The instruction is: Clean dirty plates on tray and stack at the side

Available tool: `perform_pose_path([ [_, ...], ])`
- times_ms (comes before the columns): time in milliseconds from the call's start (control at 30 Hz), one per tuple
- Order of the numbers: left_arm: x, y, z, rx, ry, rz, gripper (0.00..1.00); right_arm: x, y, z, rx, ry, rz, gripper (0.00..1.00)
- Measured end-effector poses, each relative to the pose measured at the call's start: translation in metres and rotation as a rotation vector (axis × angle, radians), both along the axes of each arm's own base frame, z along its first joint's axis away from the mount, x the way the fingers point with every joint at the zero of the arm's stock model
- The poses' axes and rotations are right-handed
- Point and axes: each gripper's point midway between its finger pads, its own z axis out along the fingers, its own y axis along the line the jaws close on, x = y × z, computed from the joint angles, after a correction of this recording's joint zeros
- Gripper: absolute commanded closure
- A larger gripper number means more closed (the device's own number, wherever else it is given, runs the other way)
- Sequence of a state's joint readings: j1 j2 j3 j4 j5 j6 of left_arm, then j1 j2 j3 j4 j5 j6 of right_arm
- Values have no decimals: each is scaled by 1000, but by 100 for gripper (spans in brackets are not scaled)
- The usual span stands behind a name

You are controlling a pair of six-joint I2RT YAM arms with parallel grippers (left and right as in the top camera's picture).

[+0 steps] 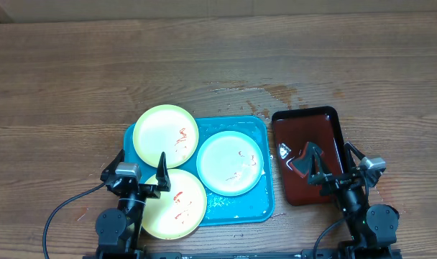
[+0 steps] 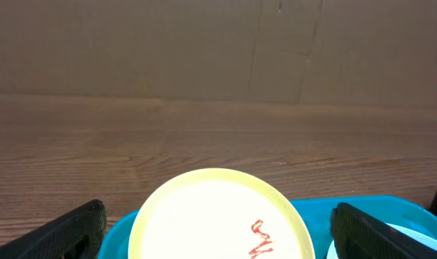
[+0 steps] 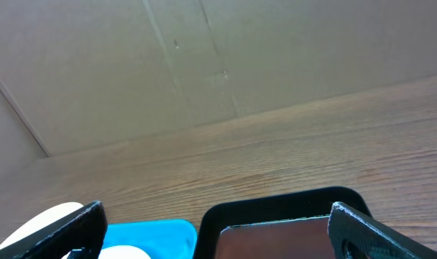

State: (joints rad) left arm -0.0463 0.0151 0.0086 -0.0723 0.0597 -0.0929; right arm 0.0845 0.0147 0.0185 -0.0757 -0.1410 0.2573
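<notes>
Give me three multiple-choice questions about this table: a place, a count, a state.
1. The dark red-brown rectangular plastic tray lies where from the large turquoise plastic tray? A left B right C on top
2. How many round plastic plates lie on the turquoise tray? A two B three C five
3. The left gripper is: A open B shut on a plate C out of view

B: it sits to the robot's right. B: two yellow-green, one mint-white. A: it spreads wide, holding nothing.
</notes>
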Motion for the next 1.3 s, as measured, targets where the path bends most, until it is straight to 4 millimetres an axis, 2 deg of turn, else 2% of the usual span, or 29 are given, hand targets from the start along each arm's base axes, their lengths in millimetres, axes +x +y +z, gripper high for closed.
perform_pose_path([
  [167, 0, 4, -1, 116, -6, 14, 0, 0, 0, 0, 0, 0, 0, 0],
  [400, 0, 6, -1, 174, -9, 21, 0, 0, 0, 0, 0, 0, 1, 0],
  [1300, 0, 6, -2, 181, -9, 21, 0, 0, 0, 0, 0, 0, 0, 0],
])
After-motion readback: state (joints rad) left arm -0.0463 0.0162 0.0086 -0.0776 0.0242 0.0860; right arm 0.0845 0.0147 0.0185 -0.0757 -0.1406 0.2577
